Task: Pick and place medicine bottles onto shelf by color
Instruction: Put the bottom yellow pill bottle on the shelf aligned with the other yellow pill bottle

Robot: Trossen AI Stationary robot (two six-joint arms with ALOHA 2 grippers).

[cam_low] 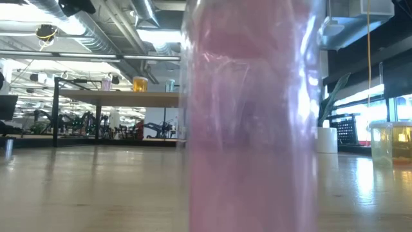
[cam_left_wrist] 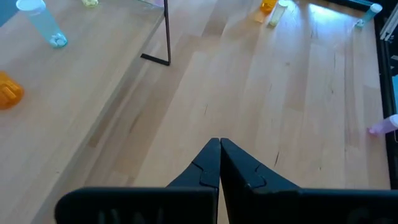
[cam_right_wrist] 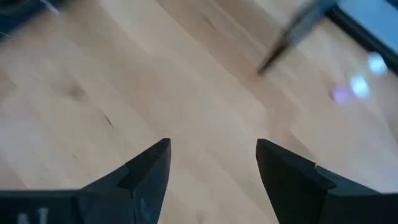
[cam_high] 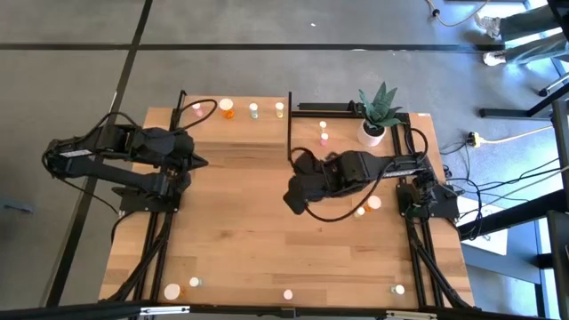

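The shelf (cam_high: pixel 238 133) stands at the table's far left, with a pink (cam_high: pixel 197 108), an orange (cam_high: pixel 228 108), a bluish (cam_high: pixel 253 109) and a yellowish bottle (cam_high: pixel 279 108) upright in a row along its far edge. My left gripper (cam_high: pixel 203 161) hovers shut just off the shelf's near left side and holds nothing; in its wrist view (cam_left_wrist: pixel 219 149) the fingertips meet over bare wood. My right gripper (cam_high: pixel 293 200) hangs open above the table's middle, its fingers (cam_right_wrist: pixel 211 155) over bare wood. Other bottles stand on the tabletop. One pink bottle (cam_low: pixel 251 129) fills the low view.
Two pink bottles (cam_high: pixel 324 132) stand far right of the shelf, beside a white plant pot (cam_high: pixel 373 132). Two bottles (cam_high: pixel 366 207) sit under my right arm. Along the near edge stand an orange (cam_high: pixel 172 291), a greenish (cam_high: pixel 195 283), a pink (cam_high: pixel 287 293) and a bluish-green bottle (cam_high: pixel 398 289).
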